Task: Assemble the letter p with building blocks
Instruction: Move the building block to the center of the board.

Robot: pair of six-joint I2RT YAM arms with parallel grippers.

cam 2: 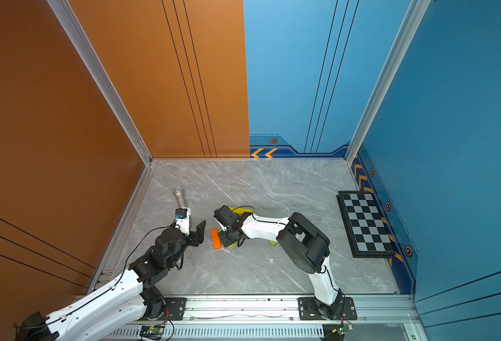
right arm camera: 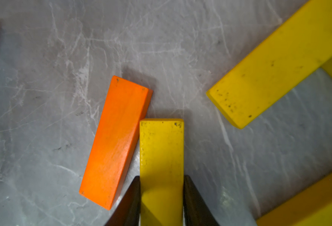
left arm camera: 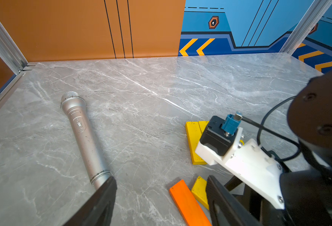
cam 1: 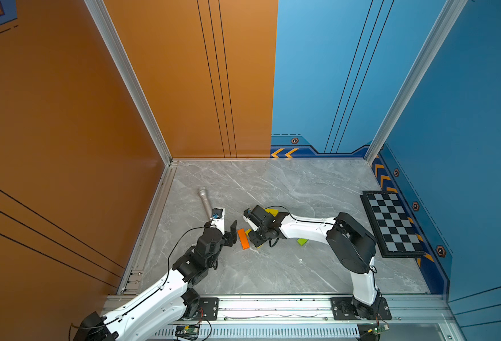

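Note:
My right gripper (right arm camera: 161, 177) is shut on a yellow block (right arm camera: 161, 156) that lies along its fingers, low over the table. An orange block (right arm camera: 116, 140) lies aslant against that block's corner and shows in both top views (cam 1: 243, 238) (cam 2: 215, 238). Three more yellow blocks (right arm camera: 278, 64) lie as three sides of a square, part of the letter p. A green block (cam 1: 302, 242) peeks out from under the right arm. My left gripper (left arm camera: 161, 179) stands open over bare table, and the orange block (left arm camera: 188, 203) lies below and to the right of its fingers.
A silver microphone (cam 1: 205, 199) lies on the marble table, its end behind one finger (left arm camera: 104, 195) of the left gripper. A chequered board (cam 1: 391, 224) lies by the right wall. Walls close the table on three sides.

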